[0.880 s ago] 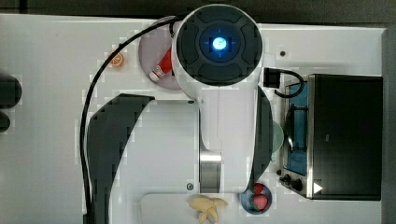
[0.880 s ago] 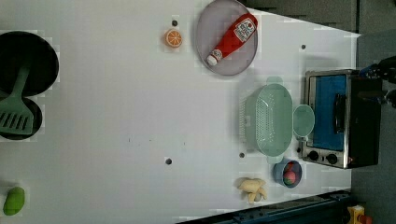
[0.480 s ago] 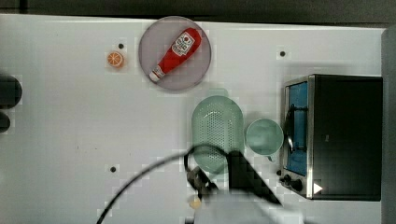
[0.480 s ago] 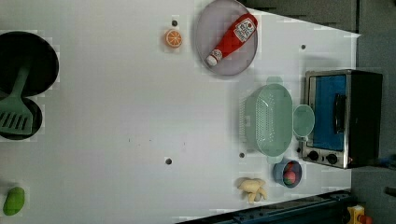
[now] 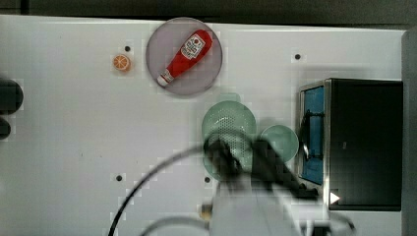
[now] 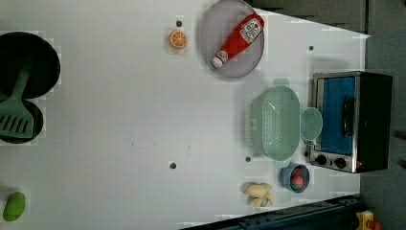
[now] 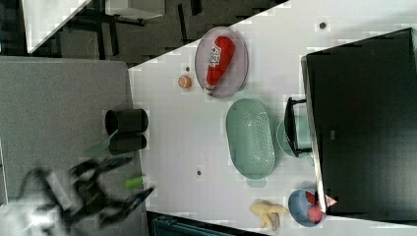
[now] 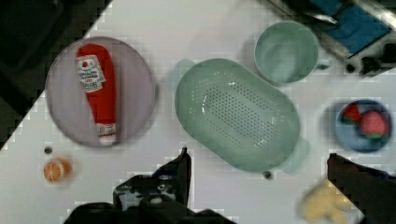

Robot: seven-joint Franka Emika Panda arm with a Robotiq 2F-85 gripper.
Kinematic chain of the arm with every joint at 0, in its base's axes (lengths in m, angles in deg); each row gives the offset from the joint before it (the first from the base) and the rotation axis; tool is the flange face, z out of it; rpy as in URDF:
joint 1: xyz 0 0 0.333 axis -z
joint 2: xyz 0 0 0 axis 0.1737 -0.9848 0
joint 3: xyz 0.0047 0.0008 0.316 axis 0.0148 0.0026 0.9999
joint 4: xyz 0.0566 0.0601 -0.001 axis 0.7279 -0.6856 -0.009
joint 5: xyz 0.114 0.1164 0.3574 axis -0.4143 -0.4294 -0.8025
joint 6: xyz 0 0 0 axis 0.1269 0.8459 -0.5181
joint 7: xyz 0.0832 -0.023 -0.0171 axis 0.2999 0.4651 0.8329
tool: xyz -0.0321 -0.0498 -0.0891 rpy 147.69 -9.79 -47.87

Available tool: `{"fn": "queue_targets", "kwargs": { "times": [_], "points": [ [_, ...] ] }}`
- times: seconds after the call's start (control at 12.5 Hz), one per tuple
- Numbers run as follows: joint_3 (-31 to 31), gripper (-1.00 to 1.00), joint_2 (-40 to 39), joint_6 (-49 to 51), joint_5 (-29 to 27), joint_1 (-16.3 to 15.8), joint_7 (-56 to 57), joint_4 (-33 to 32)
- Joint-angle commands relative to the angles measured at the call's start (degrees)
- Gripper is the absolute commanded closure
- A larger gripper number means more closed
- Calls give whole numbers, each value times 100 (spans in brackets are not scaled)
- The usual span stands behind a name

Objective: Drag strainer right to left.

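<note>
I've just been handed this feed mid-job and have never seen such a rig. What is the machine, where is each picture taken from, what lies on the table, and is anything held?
It is one robot arm ending in a gripper, a two-fingered clamp. Three cameras off the arm look onto the white table; the fourth rides on the wrist, looking down past the fingers.

On the table lie the strainer, a pale green perforated tub, with a small green cup beside it and a toaster oven beyond. There is also a grey plate carrying a ketchup bottle, an orange slice and a blue bowl.

The gripper is open above the strainer; nothing is held.
</note>
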Motion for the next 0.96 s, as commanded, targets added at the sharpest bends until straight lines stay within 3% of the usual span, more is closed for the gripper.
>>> {"fn": "queue_targets", "kwargs": {
  "times": [0.08,0.48,0.96],
  "points": [
    [-18,-100,-1342,-904,-34,-22,-1302,-744],
    [-10,-100,-3093,-2516,-34,-28,-3187,-846],
    [22,-100,-4753,-4026,-49,-93,-3249,-890]
  ]
}}
